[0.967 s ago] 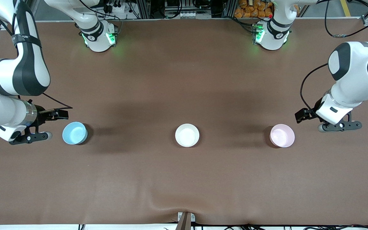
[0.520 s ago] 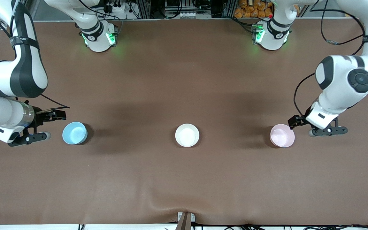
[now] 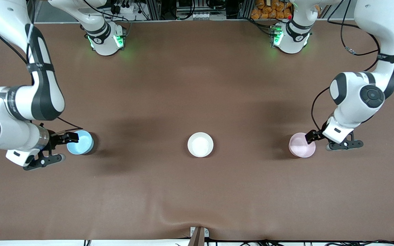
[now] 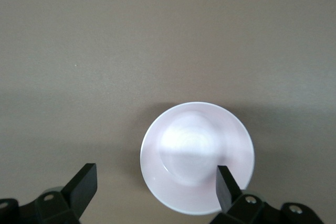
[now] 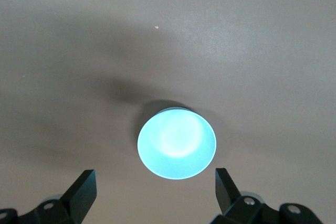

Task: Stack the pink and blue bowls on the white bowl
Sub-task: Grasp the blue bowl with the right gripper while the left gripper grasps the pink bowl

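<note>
Brown tabletop (image 3: pixel 197 85) is seen with the pink bowl (image 3: pixel 301 145) and blue bowl (image 3: pixel 80 142) near its ends, the white bowl (image 3: pixel 200 144) midway, each to be gripped squarely by the wide-open, empty left gripper (image 4: pixel 156 186) and right gripper (image 5: pixel 155 188).

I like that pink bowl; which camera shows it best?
The left wrist view: the pink bowl is whole in it, seen from directly above. The front view shows it small, beside the left pincer. The right wrist view misses it.

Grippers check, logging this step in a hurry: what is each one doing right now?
Left gripper: open, holding nothing, over the pink bowl.
Right gripper: open, holding nothing, beside the blue bowl.
</note>
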{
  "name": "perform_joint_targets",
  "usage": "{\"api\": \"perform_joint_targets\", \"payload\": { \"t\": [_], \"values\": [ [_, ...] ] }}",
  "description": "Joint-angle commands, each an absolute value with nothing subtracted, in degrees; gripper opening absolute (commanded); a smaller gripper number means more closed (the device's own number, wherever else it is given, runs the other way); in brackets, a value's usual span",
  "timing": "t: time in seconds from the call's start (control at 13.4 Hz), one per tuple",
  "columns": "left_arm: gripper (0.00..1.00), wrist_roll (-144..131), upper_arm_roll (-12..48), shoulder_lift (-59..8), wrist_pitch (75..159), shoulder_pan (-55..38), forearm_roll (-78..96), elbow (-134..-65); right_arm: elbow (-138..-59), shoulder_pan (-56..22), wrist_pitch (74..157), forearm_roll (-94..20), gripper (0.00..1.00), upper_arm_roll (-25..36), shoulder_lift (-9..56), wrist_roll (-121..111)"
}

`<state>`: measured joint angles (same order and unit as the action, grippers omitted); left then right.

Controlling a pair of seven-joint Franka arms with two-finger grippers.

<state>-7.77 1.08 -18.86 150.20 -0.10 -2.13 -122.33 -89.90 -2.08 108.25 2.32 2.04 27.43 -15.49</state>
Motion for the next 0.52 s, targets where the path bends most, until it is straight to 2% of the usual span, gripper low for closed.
{"api": "perform_joint_targets", "payload": {
  "t": [0.0, 0.15, 0.37, 0.45],
  "values": [
    [1.00, -6.6, 1.3, -21.1, 154.9, 1.0, -3.3, -123.7, -89.2, 0.1, 108.3, 3.3, 1.00, 1.6, 28.7, -16.7],
    [1.00, -6.5, 1.3, -22.6, 155.7, 1.1, -3.3, -123.7, -89.3, 1.1, 109.0, 3.2, 1.00, 1.6, 29.7, -16.7],
    [0.80, -6.4, 1.3, -24.7, 157.8, 1.1, -3.3, -123.7, -89.9, 5.3, 109.2, 2.6, 1.00, 1.6, 33.4, -16.6],
    [0.71, -6.3, 1.3, -25.7, 159.0, 1.0, -3.3, -123.7, -89.6, 6.8, 110.9, 2.4, 1.00, 1.6, 35.1, -16.6]
  ]
}}
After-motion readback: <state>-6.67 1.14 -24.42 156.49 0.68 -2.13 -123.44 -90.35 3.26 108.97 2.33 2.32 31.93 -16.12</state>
